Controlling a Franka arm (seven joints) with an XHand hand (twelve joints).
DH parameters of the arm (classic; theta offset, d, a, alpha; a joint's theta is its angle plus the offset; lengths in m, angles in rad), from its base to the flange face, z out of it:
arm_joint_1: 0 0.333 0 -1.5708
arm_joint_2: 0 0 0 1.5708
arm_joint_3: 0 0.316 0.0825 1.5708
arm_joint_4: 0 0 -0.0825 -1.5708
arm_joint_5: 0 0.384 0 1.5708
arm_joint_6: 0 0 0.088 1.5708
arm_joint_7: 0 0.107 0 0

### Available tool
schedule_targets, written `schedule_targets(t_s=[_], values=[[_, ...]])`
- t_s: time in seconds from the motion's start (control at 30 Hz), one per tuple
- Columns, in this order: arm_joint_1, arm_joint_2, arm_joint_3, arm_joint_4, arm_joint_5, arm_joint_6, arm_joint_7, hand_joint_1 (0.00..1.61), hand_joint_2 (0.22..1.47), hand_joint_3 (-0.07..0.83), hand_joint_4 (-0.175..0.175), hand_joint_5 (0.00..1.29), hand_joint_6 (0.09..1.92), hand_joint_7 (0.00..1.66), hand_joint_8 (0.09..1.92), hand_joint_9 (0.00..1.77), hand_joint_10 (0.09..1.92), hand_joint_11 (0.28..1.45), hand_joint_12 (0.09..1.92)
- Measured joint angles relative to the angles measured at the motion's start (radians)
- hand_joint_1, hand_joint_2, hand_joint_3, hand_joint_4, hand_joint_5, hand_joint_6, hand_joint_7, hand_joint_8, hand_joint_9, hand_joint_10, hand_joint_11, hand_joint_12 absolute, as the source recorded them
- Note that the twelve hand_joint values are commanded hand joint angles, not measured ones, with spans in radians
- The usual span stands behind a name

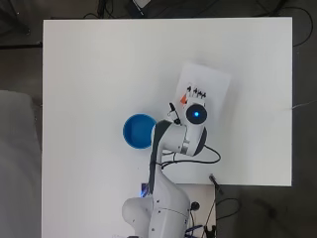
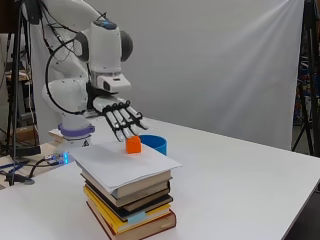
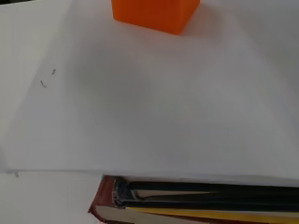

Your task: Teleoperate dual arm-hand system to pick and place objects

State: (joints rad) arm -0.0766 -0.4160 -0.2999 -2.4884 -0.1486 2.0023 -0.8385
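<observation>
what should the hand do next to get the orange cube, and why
Probably lower a little and curl the fingers round the orange cube. The hand hangs open just above it, and the cube sits free on the white sheet topping the book stack.

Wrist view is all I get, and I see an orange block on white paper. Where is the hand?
Observer: The hand hovers just above the orange cube, its fingers straight and pointing down at it, not touching.
Operator: What is the paper sitting on?
Observer: A white sheet covers a stack of books on the table.
Operator: Is there anywhere to put the cube?
Observer: A blue bowl stands on the table beside the stack, nearer the arm's base.
</observation>
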Motion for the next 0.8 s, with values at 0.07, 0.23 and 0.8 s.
schedule_targets(t_s=[0.07, 0.23, 0.8], values=[[0.001, 0.023, 0.0, -0.007, 0.005, 0.026, 0.012, 0.45, 1.0, 0.005, 0.04, 0.24, 0.09, 0.29, 0.09, 0.43, 0.09, 0.51, 0.09], [0.001, 0.039, -0.014, -0.012, 0.044, 0.045, 0.097, 0.91, 1.23, -0.01, 0.158, 0.74, 1.29, 1.07, 1.75, 1.33, 1.73, 0.92, 1.58], [0.016, -0.203, 0.155, 0.042, 0.228, -0.048, -0.146, 0.9, 1.24, 0.002, 0.175, 0.72, 1.38, 1.14, 1.92, 1.48, 1.92, 1.11, 1.88]])
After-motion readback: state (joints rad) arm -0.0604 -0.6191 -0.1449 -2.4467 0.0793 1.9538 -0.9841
